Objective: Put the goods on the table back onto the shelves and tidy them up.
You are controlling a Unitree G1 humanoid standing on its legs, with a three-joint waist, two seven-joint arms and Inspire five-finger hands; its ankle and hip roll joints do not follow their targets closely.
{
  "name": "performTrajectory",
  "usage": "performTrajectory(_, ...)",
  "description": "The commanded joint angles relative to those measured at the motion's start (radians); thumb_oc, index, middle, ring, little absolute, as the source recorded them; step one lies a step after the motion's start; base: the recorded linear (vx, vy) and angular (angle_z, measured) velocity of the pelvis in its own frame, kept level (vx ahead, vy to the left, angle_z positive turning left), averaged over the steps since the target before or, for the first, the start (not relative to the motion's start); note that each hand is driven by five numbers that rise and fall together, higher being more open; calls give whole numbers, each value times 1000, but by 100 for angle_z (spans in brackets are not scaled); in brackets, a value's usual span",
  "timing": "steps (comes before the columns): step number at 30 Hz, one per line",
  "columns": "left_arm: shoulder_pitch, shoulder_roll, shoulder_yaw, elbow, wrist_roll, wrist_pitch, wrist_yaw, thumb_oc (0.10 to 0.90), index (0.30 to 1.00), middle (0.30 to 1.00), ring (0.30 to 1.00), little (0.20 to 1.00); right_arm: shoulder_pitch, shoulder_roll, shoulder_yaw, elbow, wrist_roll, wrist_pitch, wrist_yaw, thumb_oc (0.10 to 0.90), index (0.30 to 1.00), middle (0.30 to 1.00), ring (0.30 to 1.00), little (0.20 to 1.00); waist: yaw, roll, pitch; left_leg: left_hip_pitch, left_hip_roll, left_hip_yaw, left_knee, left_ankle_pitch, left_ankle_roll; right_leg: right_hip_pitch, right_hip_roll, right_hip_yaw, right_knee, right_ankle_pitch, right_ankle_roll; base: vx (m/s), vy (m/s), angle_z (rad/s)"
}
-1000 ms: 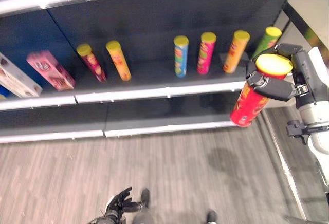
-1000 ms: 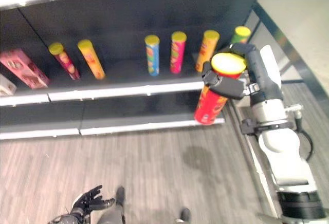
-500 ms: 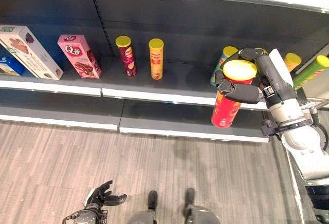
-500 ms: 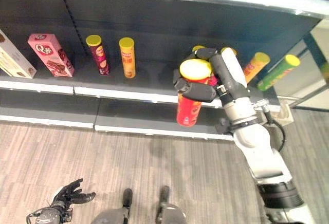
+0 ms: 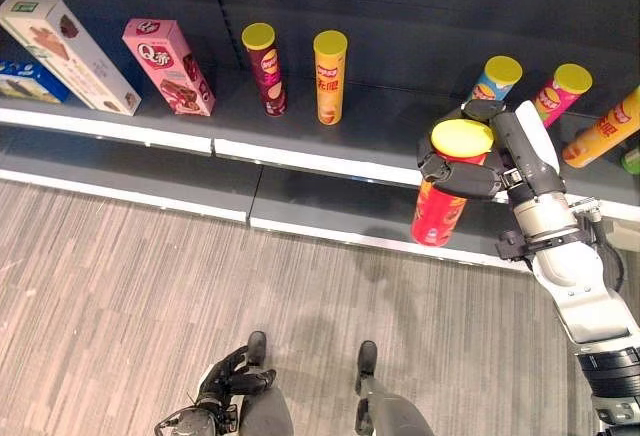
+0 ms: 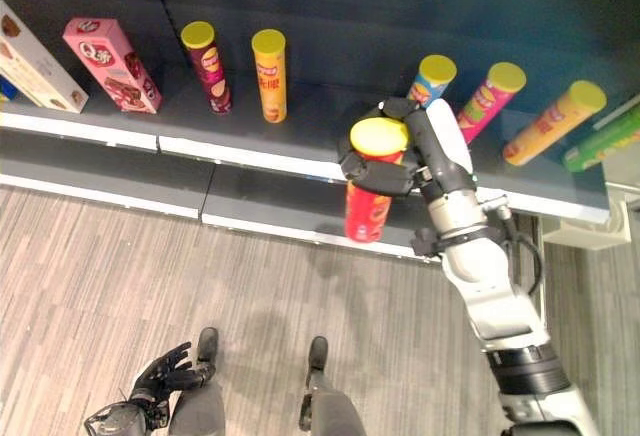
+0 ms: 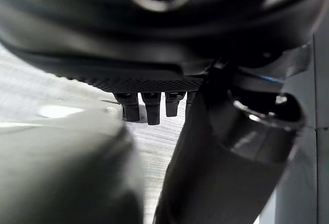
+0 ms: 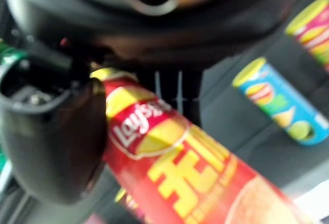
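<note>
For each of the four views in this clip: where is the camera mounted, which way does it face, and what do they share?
Left eye view: on the head, looking down at the shelf; right hand grips the red can, left hand hangs low.
Right eye view: the same scene from slightly to the side; both show the pink box.
Left wrist view: on the left wrist, along the left hand's fingers toward the floor.
Right wrist view: on the right wrist, facing the held red can and a blue can, both also in the head views.

Silver-grey right arm [image 6: 490, 296] in rounded segments with black joint bands, dark plastic right hand [image 6: 415, 156] with blocky fingers, dark left hand [image 5: 225, 381] with slender fingers
</note>
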Motion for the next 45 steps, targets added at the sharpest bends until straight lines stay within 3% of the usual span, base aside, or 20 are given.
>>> performTrajectory(1,27,115,0,-15,47,-49,18,800,900,900,900,900,-78,-32,-53,-118,-33,-79,-83,400,300,300,300,300,29,-43,-130,-1,-44,30,54,-99,10,24,-167,-63,118,-142,141,30,179,-3)
performTrajectory(13,25,120,-16,-13,80,-54,37,800,900,900,900,900,-140,-25,-56,-52,-170,-40,-191,400,300,300,300,300,55,-37,-122,-12,-96,35,19,-102,36,18,-229,-94,83,-95,179,8,62,14)
performTrajectory(20,31,121,-54,-70,55,-59,57,800,900,900,900,900,-239,-17,-60,64,-315,25,-355,400,300,300,300,300,88,-4,-92,-53,-108,5,16,-83,38,-2,-246,-118,92,-91,184,-10,0,1)
performTrajectory(27,15,123,-82,-84,51,-66,73,800,900,900,900,900,-320,-42,-68,141,-366,59,-466,400,300,300,300,300,108,20,-74,-97,-117,-25,14,-69,40,-19,-255,-141,93,-88,189,-17,-7,16)
performTrajectory(34,-18,129,-111,-82,41,-80,85,800,900,900,900,900,-422,-125,-39,241,-435,107,-554,400,300,300,300,300,143,43,-60,-146,-132,-69,15,-57,40,-30,-270,-179,103,-92,194,-12,-24,18)
performTrajectory(45,-39,129,-144,-95,34,-85,92,800,900,900,900,900,-484,-202,-37,297,-431,138,-610,400,300,300,300,300,159,49,-43,-198,-136,-88,18,-46,36,-54,-274,-203,95,-83,200,-2,-3,7)
